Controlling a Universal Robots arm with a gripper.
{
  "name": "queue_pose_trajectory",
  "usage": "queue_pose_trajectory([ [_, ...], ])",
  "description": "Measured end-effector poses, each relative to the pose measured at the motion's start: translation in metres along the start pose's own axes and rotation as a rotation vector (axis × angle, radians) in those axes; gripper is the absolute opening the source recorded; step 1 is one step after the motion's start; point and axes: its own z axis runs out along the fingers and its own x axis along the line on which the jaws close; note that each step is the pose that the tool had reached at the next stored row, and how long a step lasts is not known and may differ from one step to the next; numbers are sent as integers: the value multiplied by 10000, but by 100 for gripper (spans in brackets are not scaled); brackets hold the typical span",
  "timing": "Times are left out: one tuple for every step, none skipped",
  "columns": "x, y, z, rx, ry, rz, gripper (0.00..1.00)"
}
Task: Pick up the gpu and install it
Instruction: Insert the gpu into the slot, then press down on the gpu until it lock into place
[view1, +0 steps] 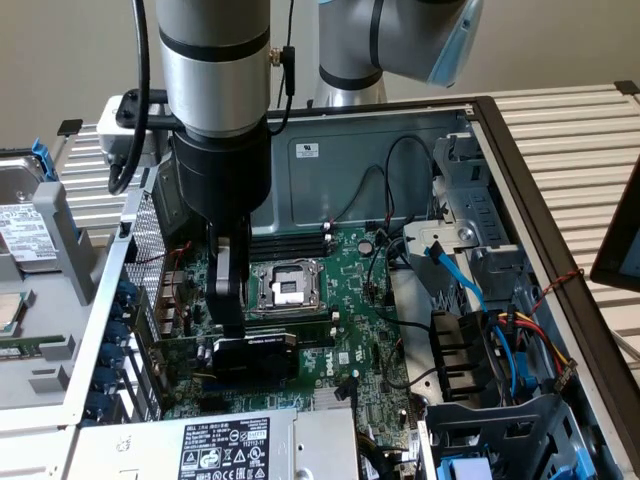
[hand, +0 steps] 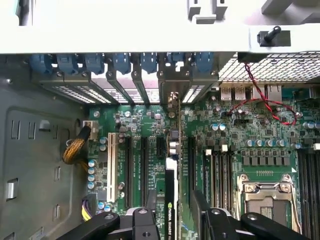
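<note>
In the exterior view the gripper (view1: 232, 325) hangs straight down inside the open computer case (view1: 520, 130), its fingers reaching to the top edge of the gpu (view1: 255, 357), which stands on edge directly beneath the tool on the motherboard (view1: 350, 290), just in front of the empty CPU socket (view1: 287, 285). The card's long axis runs crosswise to the fingers, from the rear slot brackets (view1: 125, 340) on the exterior view's left toward the board's middle. The wrist view looks down along the tool: the gpu (hand: 170, 200) shows as a thin edge-on strip running away from the gripper (hand: 172, 212) toward the blue slot latches (hand: 120, 62), lying between the two fingers. The jaws stand part open, one on each side of the card; whether the pads actually press on it I cannot tell. The card seems to sit in or right over its slot
</note>
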Motion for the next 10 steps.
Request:
queue_pose_trajectory([
  [-2,0,0,5,7,1,41],
  [-2,0,-1,5,11,0,41],
  [-2,0,-1,5,13,-1,41],
  [-2,0,-1,5,14,-1,41],
  [-2,0,-1,5,14,0,41],
  [-3,0,-1,5,14,0,41],
  [-3,0,-1,5,14,-1,41],
  [-3,0,-1,5,14,-3,41],
  [-4,0,-1,5,15,-5,41],
  [-5,0,-1,5,17,-7,41],
])
